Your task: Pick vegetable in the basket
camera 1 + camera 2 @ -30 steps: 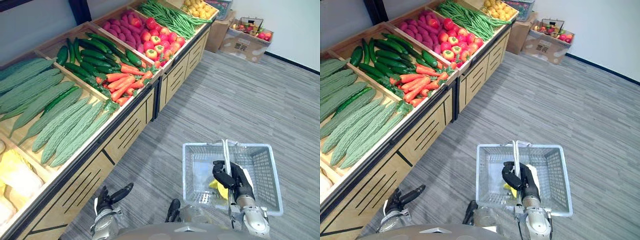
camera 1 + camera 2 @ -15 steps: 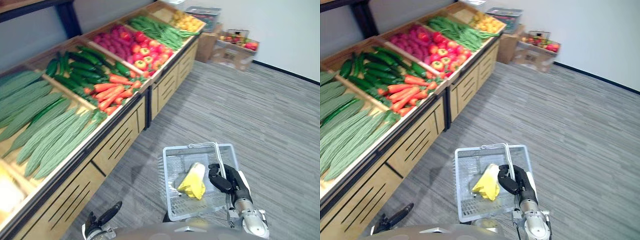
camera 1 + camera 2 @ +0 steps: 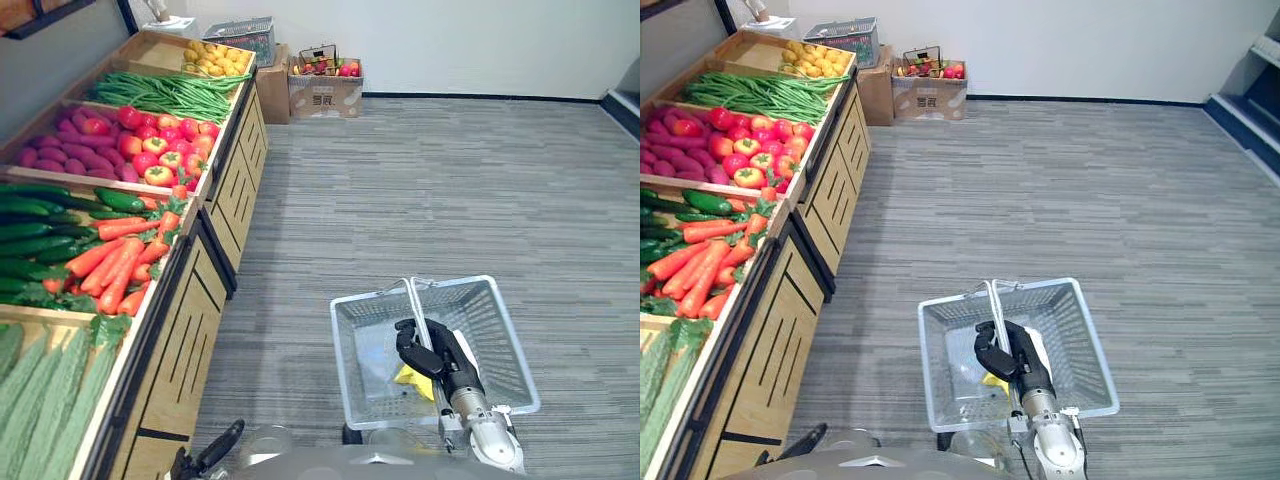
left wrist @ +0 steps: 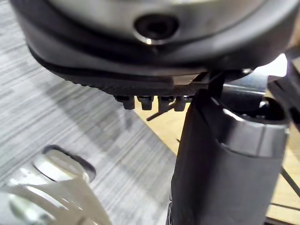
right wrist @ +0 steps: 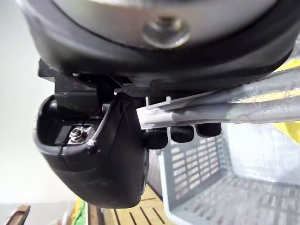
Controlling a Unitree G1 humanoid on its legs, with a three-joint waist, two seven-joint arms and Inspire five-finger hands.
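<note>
the right hand (image 3: 432, 350) is closed round the handle (image 3: 413, 298) of a grey wire basket (image 3: 338, 350), which hangs above the striped grey floor (image 3: 450, 180). inside the basket, just beside that hand, lies what looks like a yellow vegetable (image 3: 410, 377), partly hidden. the left hand (image 3: 212, 455) shows low beside the wooden stand (image 3: 190, 330); it is wide open. on the stand lie carrots (image 3: 105, 270), cucumbers (image 3: 30, 215) and green beans (image 3: 160, 92), all well apart from the basket
</note>
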